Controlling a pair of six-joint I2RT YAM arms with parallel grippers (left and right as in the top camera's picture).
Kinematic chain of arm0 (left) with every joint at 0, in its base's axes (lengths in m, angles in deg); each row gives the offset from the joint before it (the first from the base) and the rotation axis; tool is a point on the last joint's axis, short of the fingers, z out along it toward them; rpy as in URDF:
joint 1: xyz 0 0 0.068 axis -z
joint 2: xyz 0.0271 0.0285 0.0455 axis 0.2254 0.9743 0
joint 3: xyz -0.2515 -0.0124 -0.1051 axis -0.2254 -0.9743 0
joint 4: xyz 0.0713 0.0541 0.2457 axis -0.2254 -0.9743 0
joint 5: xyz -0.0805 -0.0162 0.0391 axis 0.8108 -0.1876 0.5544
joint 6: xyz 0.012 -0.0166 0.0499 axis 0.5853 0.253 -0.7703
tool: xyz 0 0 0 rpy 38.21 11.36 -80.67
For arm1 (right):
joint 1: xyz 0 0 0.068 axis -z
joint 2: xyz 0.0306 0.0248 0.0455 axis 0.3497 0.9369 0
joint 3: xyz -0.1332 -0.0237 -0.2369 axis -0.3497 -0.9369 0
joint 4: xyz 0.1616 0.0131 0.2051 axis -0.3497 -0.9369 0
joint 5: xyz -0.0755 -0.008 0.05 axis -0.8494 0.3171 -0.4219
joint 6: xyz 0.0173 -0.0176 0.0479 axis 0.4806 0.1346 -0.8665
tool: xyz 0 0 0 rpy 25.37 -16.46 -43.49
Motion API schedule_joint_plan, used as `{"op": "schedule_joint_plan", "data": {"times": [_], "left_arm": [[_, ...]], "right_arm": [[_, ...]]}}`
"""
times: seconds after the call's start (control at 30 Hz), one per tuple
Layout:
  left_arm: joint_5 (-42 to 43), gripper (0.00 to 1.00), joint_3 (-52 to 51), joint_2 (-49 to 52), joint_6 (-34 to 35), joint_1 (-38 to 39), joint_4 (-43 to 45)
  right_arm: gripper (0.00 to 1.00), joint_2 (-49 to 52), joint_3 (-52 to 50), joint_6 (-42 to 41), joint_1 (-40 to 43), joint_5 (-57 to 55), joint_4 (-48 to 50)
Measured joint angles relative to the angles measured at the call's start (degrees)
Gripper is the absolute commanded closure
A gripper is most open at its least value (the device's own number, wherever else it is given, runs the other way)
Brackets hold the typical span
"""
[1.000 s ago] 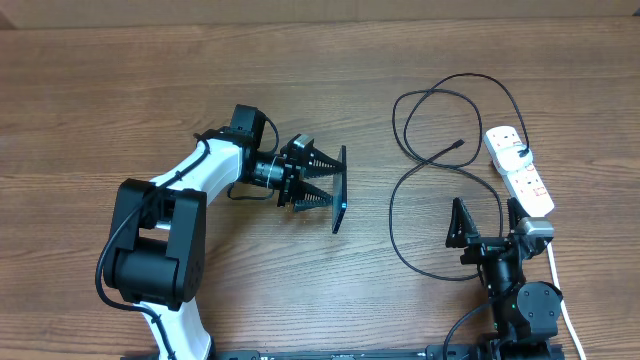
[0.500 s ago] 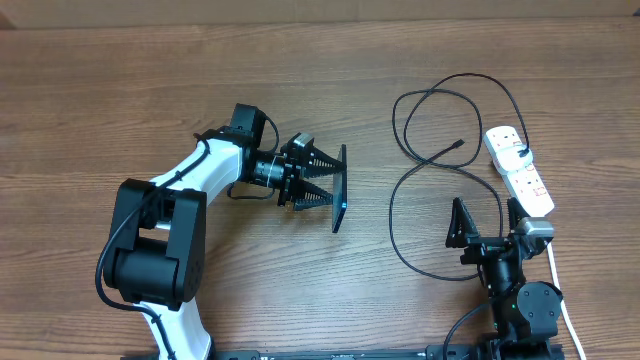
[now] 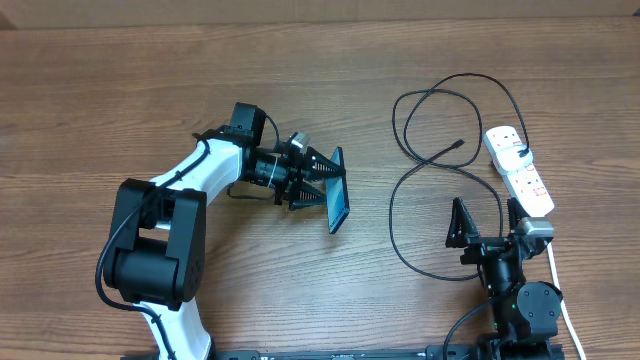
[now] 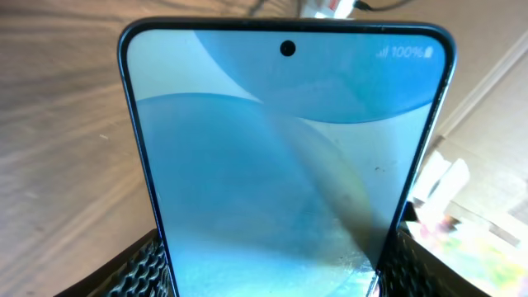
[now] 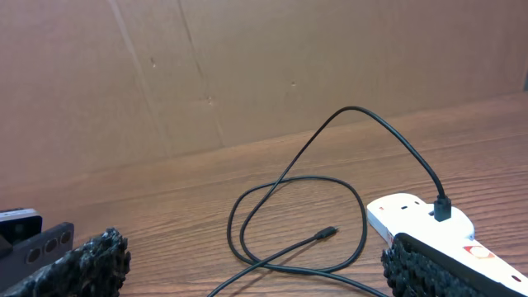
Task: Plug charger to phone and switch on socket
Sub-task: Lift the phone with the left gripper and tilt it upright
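My left gripper (image 3: 322, 185) is shut on the phone (image 3: 338, 203), holding it on its edge at the table's middle with the blue screen tilted up. The blue screen fills the left wrist view (image 4: 285, 165), between the two fingers. The black charger cable (image 3: 410, 200) lies in loops right of the phone; its small connector tip (image 3: 458, 144) rests free on the wood and also shows in the right wrist view (image 5: 328, 233). Its black plug (image 3: 522, 152) sits in the white power strip (image 3: 520, 170), seen too in the right wrist view (image 5: 429, 231). My right gripper (image 3: 485, 222) is open and empty, near the front edge.
The strip's white cord (image 3: 560, 290) runs down past the right arm's base. A brown cardboard wall (image 5: 247, 74) stands behind the table. The left arm's black and white body (image 3: 160, 240) takes up the front left.
The left gripper has rolled, tipping the phone from edge-on so that its blue screen now tilts partly up. The right arm has not moved.
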Motion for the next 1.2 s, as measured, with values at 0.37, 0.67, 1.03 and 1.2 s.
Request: {"op": "schedule_joint_plan", "data": {"times": [0.37,0.67,1.03,1.2], "left_arm": [[-2.49,0.84,0.0,0.0,-0.68,0.0,5.25],[-2.51,0.84,1.62,0.0,-2.43,0.0,5.22],[-7.74,0.83,2.73,-6.69,-4.63,0.0,4.72],[-13.31,0.84,2.84,-13.18,-5.64,0.0,0.96]], "right_arm": [[0.0,0.0,0.0,0.02,0.02,0.0,0.0],[0.0,0.0,0.0,0.0,0.0,0.0,-0.02],[0.0,0.0,0.0,0.02,0.0,0.0,-0.02],[0.0,0.0,0.0,0.02,0.0,0.0,-0.02]]}}
